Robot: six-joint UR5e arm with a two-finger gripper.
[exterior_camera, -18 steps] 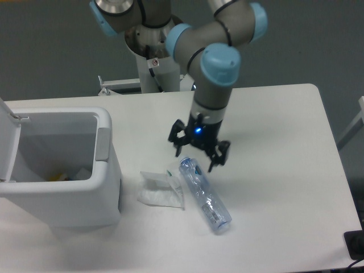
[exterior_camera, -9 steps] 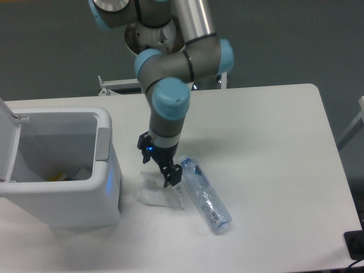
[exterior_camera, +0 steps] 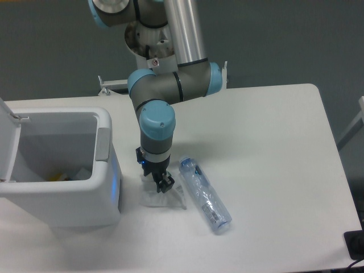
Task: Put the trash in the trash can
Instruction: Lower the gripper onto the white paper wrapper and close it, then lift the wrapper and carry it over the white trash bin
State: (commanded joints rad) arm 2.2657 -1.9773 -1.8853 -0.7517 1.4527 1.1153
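Gripper (exterior_camera: 161, 183) pointing straight down, tips pressing into crumpled white wrapper (exterior_camera: 170, 196), near its upper left edge; fingers look drawn close, likely pinching wrapper, but grasp not certain from this angle

Wrapper lying flat on table (exterior_camera: 273, 136), just right of trash can (exterior_camera: 62, 170); short carry likely

Bottle (exterior_camera: 205, 195) lying beside wrapper on its right, untouched; 2 pieces of litter waiting outside can

Lid (exterior_camera: 8, 142) standing open at left, mouth facing up for drop-in

Your gripper (exterior_camera: 158, 183) has swung left off the bottle's (exterior_camera: 205, 195) top end and dropped onto the wrapper (exterior_camera: 170, 197), now directly beneath its fingers.
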